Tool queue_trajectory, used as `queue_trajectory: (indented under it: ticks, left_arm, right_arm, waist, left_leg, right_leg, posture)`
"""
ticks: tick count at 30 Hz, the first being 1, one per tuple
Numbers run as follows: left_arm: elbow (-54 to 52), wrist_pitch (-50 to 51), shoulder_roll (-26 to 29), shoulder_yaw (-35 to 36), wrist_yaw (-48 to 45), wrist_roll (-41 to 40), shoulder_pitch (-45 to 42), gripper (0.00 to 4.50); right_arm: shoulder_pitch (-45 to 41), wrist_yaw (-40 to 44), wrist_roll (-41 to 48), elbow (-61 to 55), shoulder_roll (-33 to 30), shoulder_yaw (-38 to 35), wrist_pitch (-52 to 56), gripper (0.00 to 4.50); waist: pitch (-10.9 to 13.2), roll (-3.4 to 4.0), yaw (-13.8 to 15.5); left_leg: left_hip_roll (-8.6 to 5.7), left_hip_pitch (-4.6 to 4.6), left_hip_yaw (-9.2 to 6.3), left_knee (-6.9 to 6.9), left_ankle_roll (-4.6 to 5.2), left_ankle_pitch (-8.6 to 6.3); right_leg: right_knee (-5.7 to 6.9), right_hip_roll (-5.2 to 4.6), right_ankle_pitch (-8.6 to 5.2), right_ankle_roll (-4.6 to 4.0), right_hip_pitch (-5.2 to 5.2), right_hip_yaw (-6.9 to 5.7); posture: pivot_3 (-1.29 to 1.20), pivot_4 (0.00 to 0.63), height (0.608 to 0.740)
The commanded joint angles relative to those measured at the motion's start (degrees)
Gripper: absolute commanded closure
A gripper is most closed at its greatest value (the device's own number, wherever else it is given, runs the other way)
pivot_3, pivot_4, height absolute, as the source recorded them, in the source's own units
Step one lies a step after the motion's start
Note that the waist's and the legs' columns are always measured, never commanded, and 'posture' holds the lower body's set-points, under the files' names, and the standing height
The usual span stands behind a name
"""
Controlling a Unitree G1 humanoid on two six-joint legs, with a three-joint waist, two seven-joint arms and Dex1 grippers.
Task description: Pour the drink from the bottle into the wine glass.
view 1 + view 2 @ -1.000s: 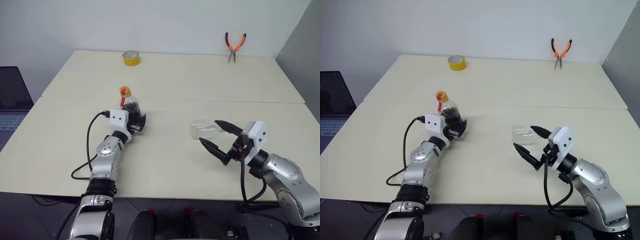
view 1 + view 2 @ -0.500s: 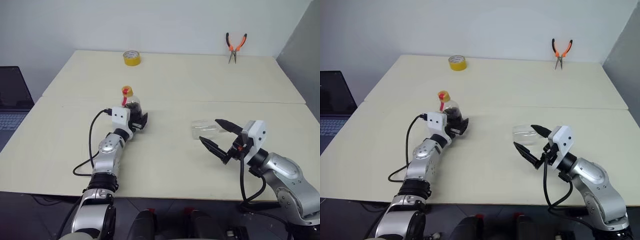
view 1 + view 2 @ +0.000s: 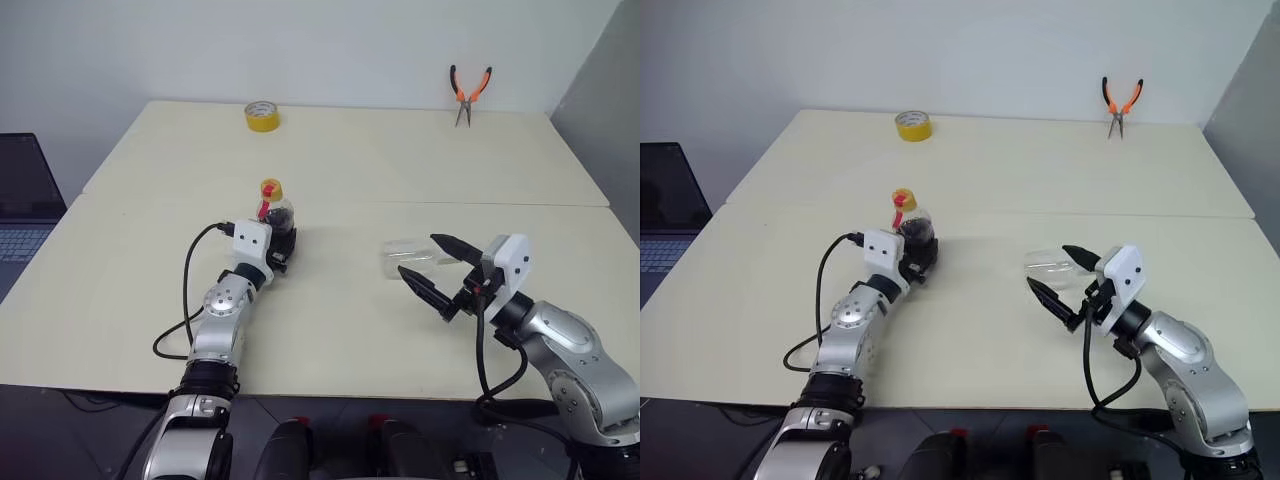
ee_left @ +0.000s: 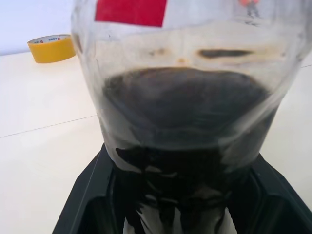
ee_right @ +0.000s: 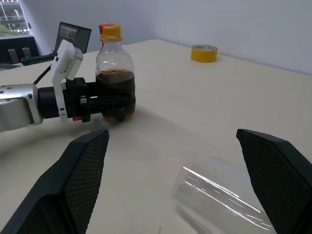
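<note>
1. Bottle [image 3: 277, 213] stands upright at mid-table, left of centre, yellow cap on, with the left gripper [image 3: 277, 243] clamped round its lower body. The glass [image 3: 410, 256] is on the right, just beyond the right gripper [image 3: 425, 268], whose fingers are spread wide and hold nothing. The glass lies on its side.

2. Left wrist view: the dark drink [image 4: 183, 141] fills the lower body between both fingers [image 4: 87, 204]. Keep this squeeze firm and low, and the bottle upright.

3. Right wrist view: the glass [image 5: 222, 195] is between the open fingers [image 5: 85, 170]. Secure it before any pouring.
</note>
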Motion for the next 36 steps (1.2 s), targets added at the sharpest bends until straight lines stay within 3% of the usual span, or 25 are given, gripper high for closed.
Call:
queue_trajectory:
  ticks: [1, 13, 21, 36]
  left_arm:
    - [-11.75, 0.58, 0.13, -3.15, 2.42, 4.53, 2.96, 2.27]
    - [-17.73, 1.29, -1.81, -7.73, 6.56, 10.23, 6.14, 2.29]
    - [-16.65, 1.85, -3.75, -9.0, 6.09, 9.78, 6.14, 2.29]
    - [-16.57, 1.8, -4.55, -10.31, 6.23, 10.09, 7.01, 2.29]
  right_arm:
    - [-7.77, -7.01, 4.38, -4.0, 1.56, -1.08, 9.32, 0.0]
    - [-22.7, -19.5, 4.2, -3.98, 13.49, 6.71, 24.15, 0.0]
    - [-24.89, -20.16, -2.7, 1.3, 18.12, 13.69, 20.15, 0.0]
    - [-27.7, -20.22, -7.65, 7.31, 25.36, 14.75, 16.56, 0.0]
  waist:
    - [0.0, 0.0, -0.29]
    - [0.0, 0.0, 0.24]
    - [0.0, 0.0, 0.21]
    - [0.0, 0.0, 0.05]
  left_leg:
    - [0.0, 0.01, 0.02, 0.0, -0.01, 0.0]
    - [-0.03, -0.04, -0.04, 0.02, 0.0, -0.01]
    - [-0.03, -0.32, -0.05, 0.09, 0.02, -0.02]
    - [-0.03, -0.41, -0.06, 0.11, 0.02, -0.02]
  right_leg:
    - [0.04, 0.0, 0.0, 0.0, -0.01, 0.05]
    - [0.0, -0.03, 0.0, 0.0, -0.02, -0.03]
    - [0.05, -0.03, 0.01, 0.0, -0.3, -0.05]
    - [0.1, -0.03, 0.01, 0.0, -0.41, -0.06]
  posture:
    - [0.0, 0.15, 0.74]
    - [0.0, 0.15, 0.74]
    - [0.0, 0.15, 0.74]
    - [0.0, 0.15, 0.74]
